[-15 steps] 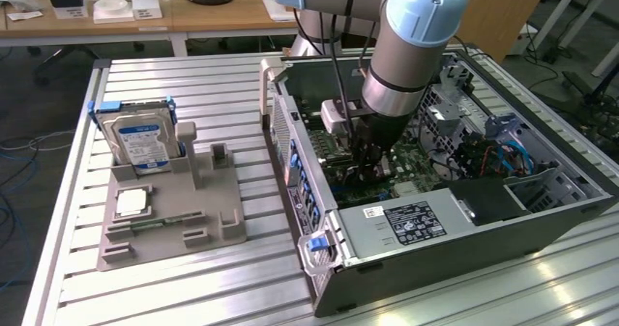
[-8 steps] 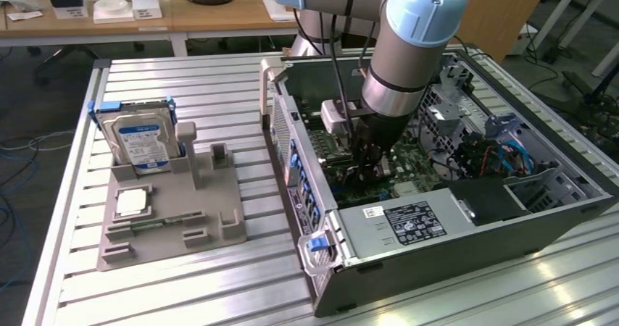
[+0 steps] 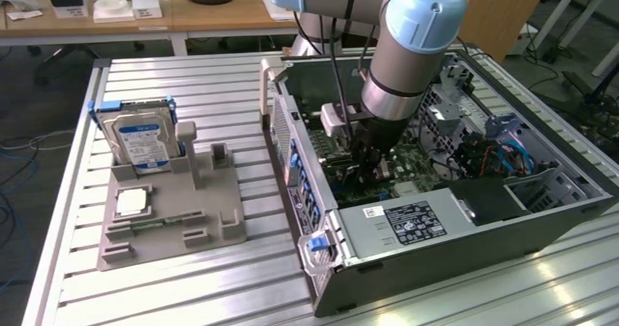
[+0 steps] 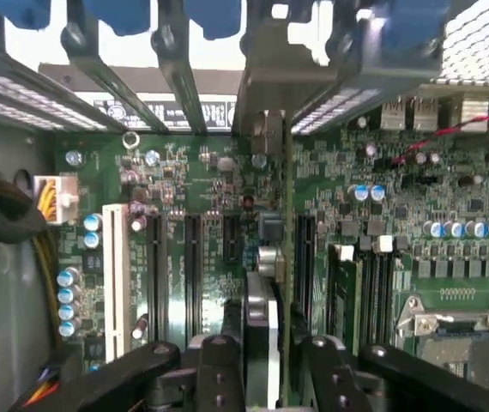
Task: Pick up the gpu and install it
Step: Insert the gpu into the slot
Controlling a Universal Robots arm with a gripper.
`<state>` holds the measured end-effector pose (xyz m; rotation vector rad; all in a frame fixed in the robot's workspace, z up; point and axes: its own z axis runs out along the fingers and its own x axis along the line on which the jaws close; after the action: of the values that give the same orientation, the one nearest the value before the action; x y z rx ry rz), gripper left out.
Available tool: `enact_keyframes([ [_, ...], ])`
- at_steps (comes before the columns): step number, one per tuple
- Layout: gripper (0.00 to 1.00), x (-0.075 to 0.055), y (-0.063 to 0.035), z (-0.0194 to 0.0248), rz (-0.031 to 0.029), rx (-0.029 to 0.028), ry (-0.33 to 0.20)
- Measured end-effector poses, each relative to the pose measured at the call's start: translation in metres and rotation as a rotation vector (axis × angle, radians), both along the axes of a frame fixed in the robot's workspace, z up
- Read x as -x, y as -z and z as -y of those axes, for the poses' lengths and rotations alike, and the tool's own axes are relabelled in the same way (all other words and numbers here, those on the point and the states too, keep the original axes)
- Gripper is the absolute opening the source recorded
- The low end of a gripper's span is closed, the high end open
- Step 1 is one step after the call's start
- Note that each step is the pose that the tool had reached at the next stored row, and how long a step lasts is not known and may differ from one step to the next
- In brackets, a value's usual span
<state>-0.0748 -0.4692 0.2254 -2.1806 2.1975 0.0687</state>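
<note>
While the gpu (image 4: pixel 270 283) stands edge-on at the wrist frame's lower centre, over the green motherboard (image 4: pixel 193 189), the gripper (image 4: pixel 266 360) pinches it between black fingers (image 4: pixel 219 369). At the exterior frame's centre the arm reaches into the open computer case (image 3: pixel 541 217). At centre left, a hard drive (image 3: pixel 140 141) wears a blue-white label, text unreadable.

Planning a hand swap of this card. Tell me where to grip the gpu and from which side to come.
Grip the gpu by its upper long edge, pinching the two flat faces, coming straight down through the case's open side. It stands on edge above the motherboard's slots, so that edge looks the freest. The gripper holds it that way.
</note>
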Motion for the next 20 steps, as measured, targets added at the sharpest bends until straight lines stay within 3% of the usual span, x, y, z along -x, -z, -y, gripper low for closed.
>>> enact_keyframes([
  [1, 0.33, 0.000, -0.0010, 0.0001, -0.0011, 0.0022, 0.000],
  [8, 0.33, 0.000, -0.0054, 0.0002, -0.0006, 0.0013, 0.000],
  [20, 0.33, 0.000, -0.0510, 0.0002, 0.0026, 0.0009, 0.000],
])
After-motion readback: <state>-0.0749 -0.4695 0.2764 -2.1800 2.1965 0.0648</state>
